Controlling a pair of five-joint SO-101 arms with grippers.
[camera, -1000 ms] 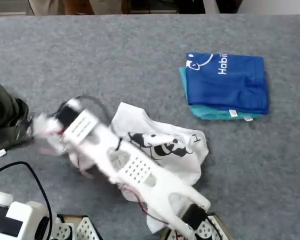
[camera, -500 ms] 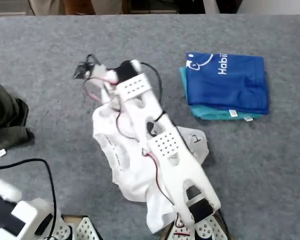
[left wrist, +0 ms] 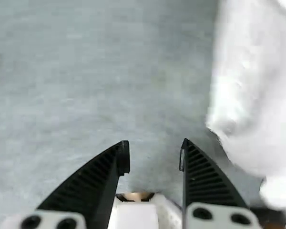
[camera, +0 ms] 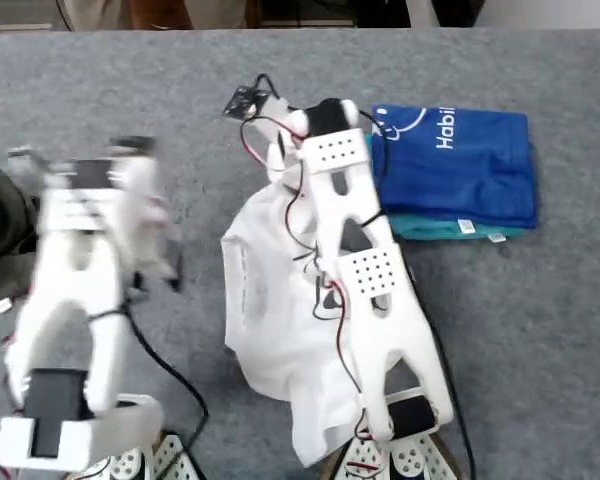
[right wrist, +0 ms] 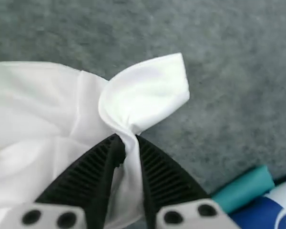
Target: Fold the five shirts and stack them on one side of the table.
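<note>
**Right arm has the corner; the loose edge lies toward the left arm**

High view: the white shirt (camera: 270, 320) lies mid-tabletop (camera: 540, 350). Its long axis runs from near the arm bases up to the corner pinched by the right gripper (camera: 278, 130), just beside the folded blue shirt (camera: 455, 160). The left arm (camera: 75, 280) is nearer the shirt's free edge but apart from it. That arm is smeared, so I'm only guessing where its tip sits.

Left wrist view: the left gripper (left wrist: 152, 155) has its fingers partly open over bare tabletop, holding nothing, with the shirt off to one side.

Right wrist view: the fingers (right wrist: 155, 167) are clamped on the shirt's corner.
</note>
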